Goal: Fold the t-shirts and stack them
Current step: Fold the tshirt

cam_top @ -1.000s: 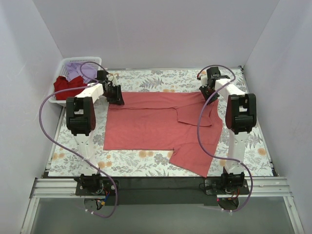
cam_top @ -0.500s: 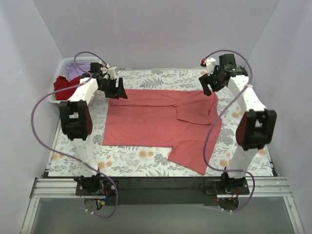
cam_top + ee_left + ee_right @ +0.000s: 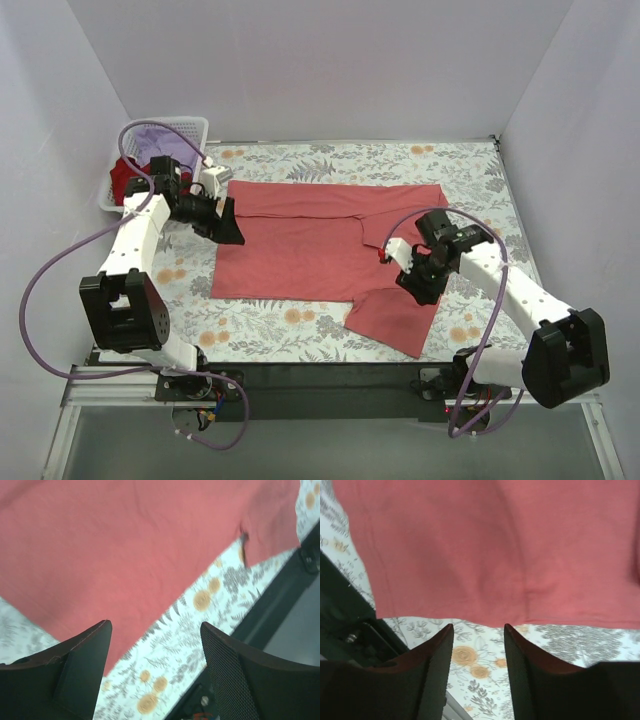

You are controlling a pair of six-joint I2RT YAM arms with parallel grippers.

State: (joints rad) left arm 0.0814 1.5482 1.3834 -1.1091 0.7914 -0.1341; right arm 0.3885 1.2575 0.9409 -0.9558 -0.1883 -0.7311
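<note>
A large coral tee [image 3: 300,245] of soft, matte knit lies on the floral cloth [image 3: 300,160] with its far side folded over, its long axis laid left to right. Its straight edge is turned to the left, and one sleeve is pointed toward the near edge at the right. A darker red tee [image 3: 128,175] and a lavender tee [image 3: 160,140] are bunched in the white lattice basket [image 3: 190,125] at the far left corner. The left gripper [image 3: 225,225] is raised above the coral tee's left edge, its jaws spread wide with nothing between them. The right gripper [image 3: 415,288] is stretched low over the near right part, its jaws kept narrowly apart and empty.
</note>
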